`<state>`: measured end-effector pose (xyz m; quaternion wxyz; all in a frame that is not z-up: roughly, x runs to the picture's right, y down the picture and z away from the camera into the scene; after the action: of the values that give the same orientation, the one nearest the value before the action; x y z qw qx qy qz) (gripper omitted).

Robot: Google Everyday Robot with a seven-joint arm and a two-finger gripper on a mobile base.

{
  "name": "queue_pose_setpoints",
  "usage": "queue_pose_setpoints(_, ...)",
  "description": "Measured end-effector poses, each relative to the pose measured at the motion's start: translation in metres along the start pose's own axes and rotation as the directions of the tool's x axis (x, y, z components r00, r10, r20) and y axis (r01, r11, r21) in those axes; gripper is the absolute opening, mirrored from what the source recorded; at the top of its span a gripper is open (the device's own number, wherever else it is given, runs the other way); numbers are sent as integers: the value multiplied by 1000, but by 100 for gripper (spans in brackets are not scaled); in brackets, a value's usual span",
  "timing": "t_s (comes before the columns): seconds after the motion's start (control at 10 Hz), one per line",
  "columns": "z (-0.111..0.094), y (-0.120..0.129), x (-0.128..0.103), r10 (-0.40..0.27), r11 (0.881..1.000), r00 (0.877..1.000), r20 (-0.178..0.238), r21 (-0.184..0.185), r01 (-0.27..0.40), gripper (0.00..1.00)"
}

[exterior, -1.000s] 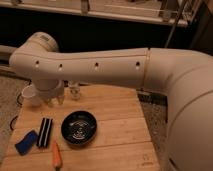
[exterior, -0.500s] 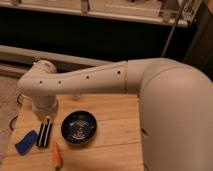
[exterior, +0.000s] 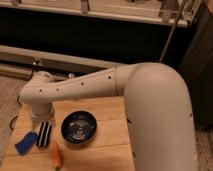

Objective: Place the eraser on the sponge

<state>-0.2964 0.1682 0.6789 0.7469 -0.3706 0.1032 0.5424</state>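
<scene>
while beside the sponge [exterior: 26,142], eraser [exterior: 44,134] just below the hand [exterior: 42,121]

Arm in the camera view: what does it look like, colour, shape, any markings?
The arm is cream-white, made of thick, smooth, rounded tubes, with a row of small dark dots along its forearm. The gripper is at its pale lower end, just over the eraser.

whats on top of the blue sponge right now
Nothing shows on the sponge; its top is bare. The eraser lies beside it on the table. The claw sits over the eraser's far end, which the arm covers.
</scene>
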Motion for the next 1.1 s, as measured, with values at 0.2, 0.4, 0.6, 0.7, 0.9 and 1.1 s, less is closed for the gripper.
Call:
queue_pose_setpoints(0.2, 17, -4, -9, 14, 1000, 1000, 11, 8, -14, 80)
queue_pose_setpoints(0.4, 33, -10, -22, 35, 999, 999, 29, 15, -36, 80)
queue_pose_setpoints(0.6, 45, -13, -38, 48, 999, 997, 53, 16, -49, 80)
queue_pose_setpoints(0.7, 50, -13, -45, 50, 999, 997, 61, 16, -51, 80)
queue_pose_setpoints(0.9, 64, -11, -62, 52, 998, 995, 85, 16, -54, 80)
queue_pose_setpoints(1.1, 75, -12, -76, 56, 998, 993, 105, 19, -58, 80)
